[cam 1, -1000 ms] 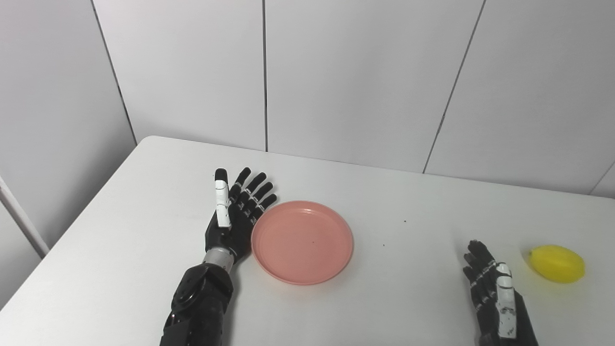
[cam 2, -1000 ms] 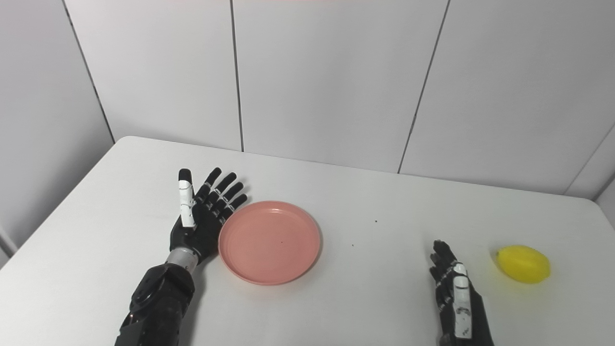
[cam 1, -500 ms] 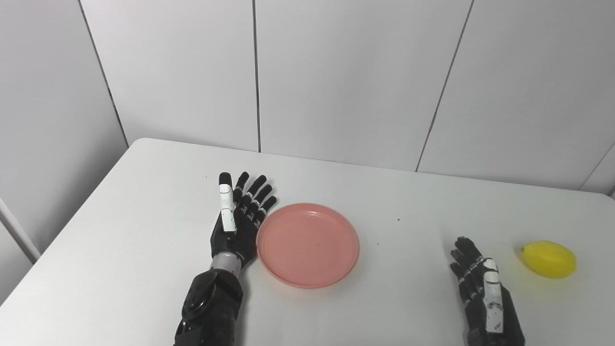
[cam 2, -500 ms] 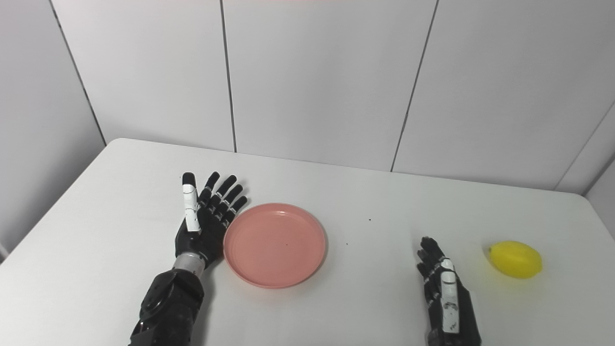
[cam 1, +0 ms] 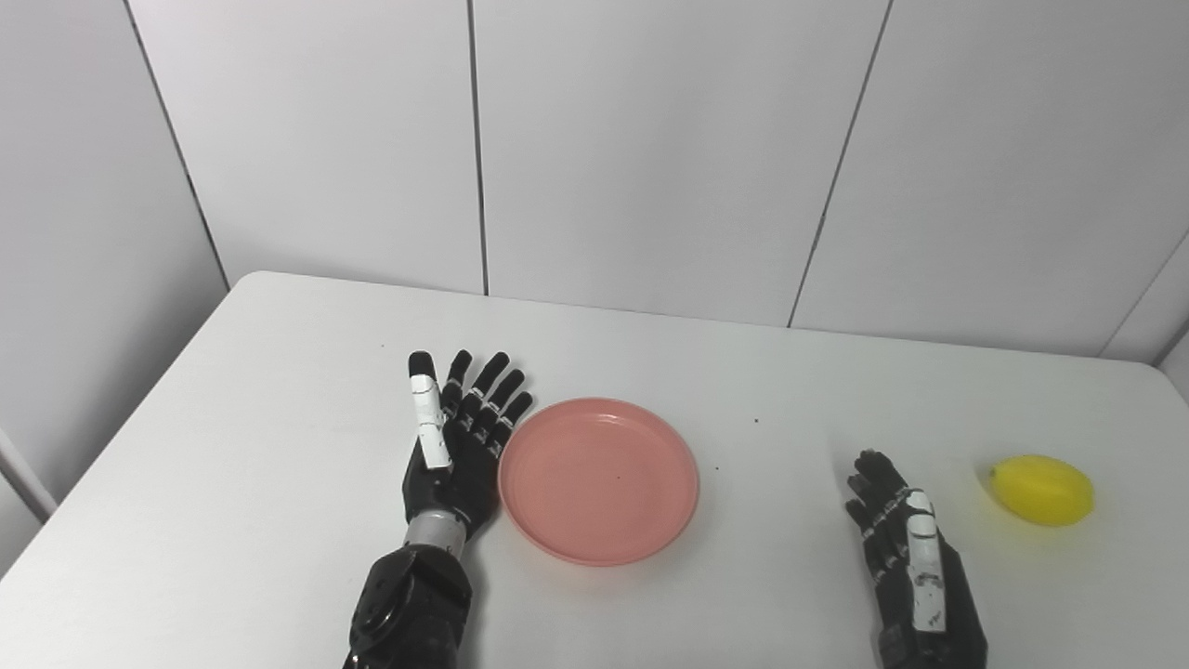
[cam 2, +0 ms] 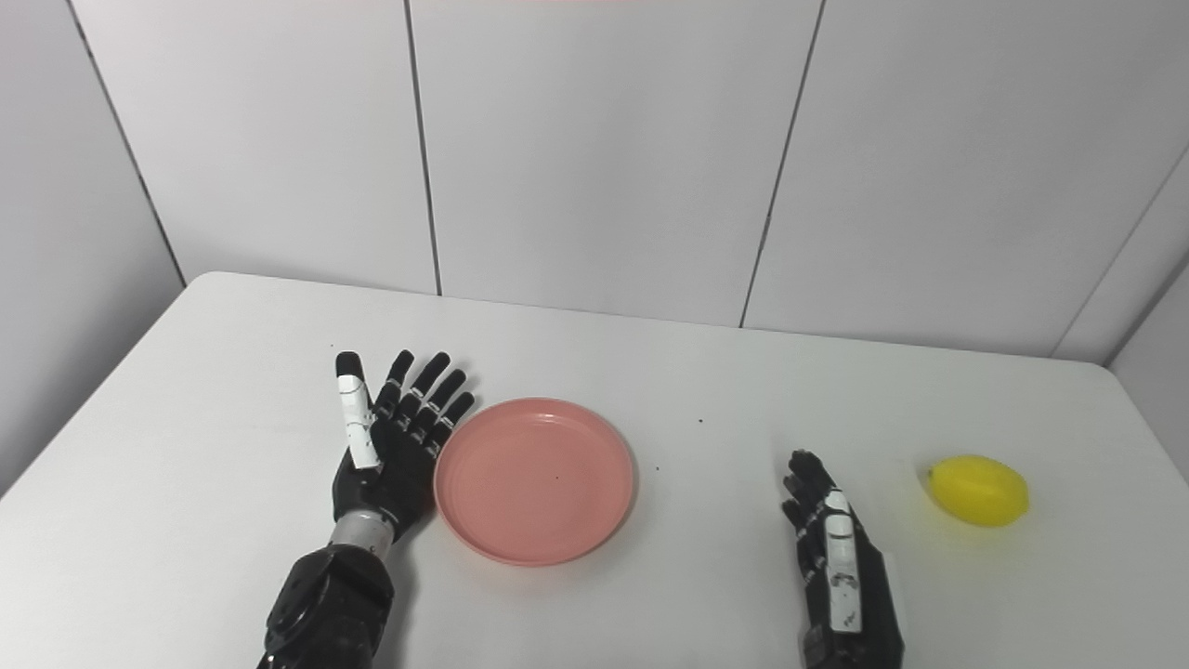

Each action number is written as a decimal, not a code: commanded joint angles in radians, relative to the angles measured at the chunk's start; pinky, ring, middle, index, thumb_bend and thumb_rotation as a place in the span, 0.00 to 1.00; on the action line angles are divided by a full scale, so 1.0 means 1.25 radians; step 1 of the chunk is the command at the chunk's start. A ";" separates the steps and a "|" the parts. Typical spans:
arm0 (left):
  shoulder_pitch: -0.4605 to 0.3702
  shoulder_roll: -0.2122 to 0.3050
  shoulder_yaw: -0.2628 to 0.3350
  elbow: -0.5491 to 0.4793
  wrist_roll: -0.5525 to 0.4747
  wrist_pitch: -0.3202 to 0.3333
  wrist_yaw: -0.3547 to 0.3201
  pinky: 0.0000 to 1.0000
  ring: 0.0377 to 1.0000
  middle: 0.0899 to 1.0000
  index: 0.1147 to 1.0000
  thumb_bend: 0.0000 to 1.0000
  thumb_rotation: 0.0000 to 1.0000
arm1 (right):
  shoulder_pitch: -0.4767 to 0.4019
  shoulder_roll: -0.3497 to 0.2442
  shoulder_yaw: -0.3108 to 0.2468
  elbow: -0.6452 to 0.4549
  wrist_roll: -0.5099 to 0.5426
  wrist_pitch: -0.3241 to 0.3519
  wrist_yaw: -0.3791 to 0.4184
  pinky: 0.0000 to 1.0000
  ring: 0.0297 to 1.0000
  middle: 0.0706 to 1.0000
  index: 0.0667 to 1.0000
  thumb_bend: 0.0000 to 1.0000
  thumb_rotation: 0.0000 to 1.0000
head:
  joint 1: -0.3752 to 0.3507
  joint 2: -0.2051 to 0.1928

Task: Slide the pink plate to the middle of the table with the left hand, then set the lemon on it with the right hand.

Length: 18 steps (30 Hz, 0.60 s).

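Observation:
A round pink plate (cam 1: 599, 479) lies flat on the white table (cam 1: 232, 446), a little left of centre. My left hand (cam 1: 457, 437) stands on edge right beside the plate's left rim, fingers stretched out and apart, open and holding nothing. At the far right lies a yellow lemon (cam 1: 1041, 490). My right hand (cam 1: 906, 548) is near the front edge, left of the lemon and apart from it, open with fingers extended.
Grey wall panels (cam 1: 650, 149) rise behind the table's far edge. The table's right edge (cam 2: 1152, 437) runs close to the lemon. A few small dark specks (cam 1: 756, 422) mark the tabletop between plate and right hand.
The whole picture has shifted left, so the camera has turned right. The left hand with the plate has crept slightly right on the table. The right hand has barely moved.

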 commanded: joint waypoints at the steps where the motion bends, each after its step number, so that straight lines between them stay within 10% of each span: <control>1: 0.036 -0.032 -0.005 0.015 -0.002 0.055 0.036 0.89 0.87 0.86 0.98 0.92 0.84 | 0.036 0.022 0.013 0.039 -0.002 -0.022 -0.004 0.94 0.92 0.88 0.81 0.65 0.88 | -0.009 0.003; 18: 0.015 -0.005 0.006 0.021 -0.030 0.088 0.041 0.86 0.83 0.84 0.94 0.96 0.80 | 0.020 0.052 0.037 0.058 -0.027 -0.026 -0.031 0.93 0.90 0.87 0.79 0.74 0.84 | -0.098 0.026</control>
